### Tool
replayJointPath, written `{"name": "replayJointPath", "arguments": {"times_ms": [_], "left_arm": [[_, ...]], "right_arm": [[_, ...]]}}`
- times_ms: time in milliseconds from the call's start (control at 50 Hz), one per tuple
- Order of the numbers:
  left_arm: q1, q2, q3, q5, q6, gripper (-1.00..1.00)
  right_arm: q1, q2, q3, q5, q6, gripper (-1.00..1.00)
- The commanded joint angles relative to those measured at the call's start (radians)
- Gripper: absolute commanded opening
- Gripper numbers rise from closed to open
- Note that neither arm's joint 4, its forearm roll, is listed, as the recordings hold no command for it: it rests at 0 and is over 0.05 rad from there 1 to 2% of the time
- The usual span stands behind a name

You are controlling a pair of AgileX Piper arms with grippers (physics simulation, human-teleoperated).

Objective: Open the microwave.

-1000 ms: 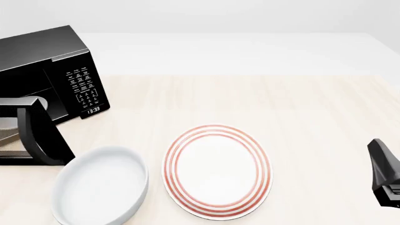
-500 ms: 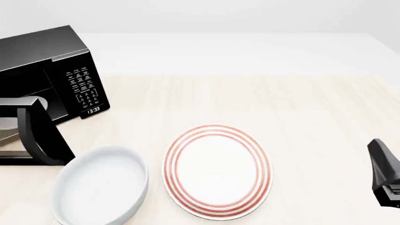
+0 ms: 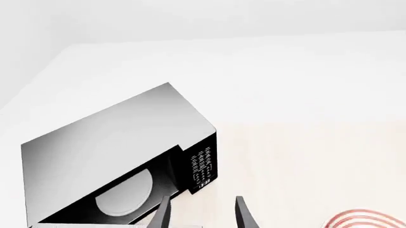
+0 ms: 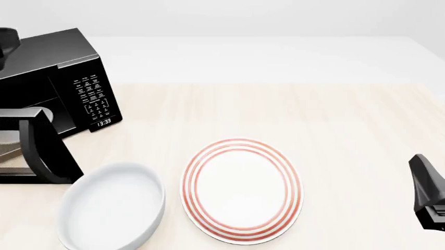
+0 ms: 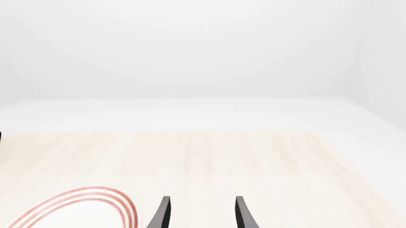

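- left gripper (image 3: 201, 213) stood open and empty, fingers parted, hanging above and near the microwave (image 4: 56, 83).
- right gripper (image 5: 201, 213) was open too, idle at the desk (image 4: 334, 120) edge, well apart from the task.
- microwave sat at the far left of the desk; its door (image 4: 31, 151) appeared already swung wide, turntable (image 3: 123, 191) showing, though the handle was hard to make out.
- to finish well, i judged the left arm should withdraw upward and clear of the door, avoiding the white bowl (image 4: 111, 208) and striped plate (image 4: 242, 190) nearby.
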Motion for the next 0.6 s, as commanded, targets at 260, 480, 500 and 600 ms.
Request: {"name": "replayJointPath", "arguments": {"times_ms": [260, 480, 500, 600], "left_arm": [[0.007, 0.131, -0.096, 0.134, 0.078, 1.0], [0.006, 0.168, -0.104, 0.142, 0.073, 1.0], [0.003, 0.17, -0.104, 0.141, 0.072, 1.0], [0.02, 0.17, -0.095, 0.13, 0.073, 1.0]], "right_arm": [[0.0, 0.0, 0.0, 0.0, 0.0, 1.0], [0.0, 0.0, 0.0, 0.0, 0.0, 1.0], [0.0, 0.0, 0.0, 0.0, 0.0, 1.0], [0.0, 0.0, 0.0, 0.0, 0.0, 1.0]]}}
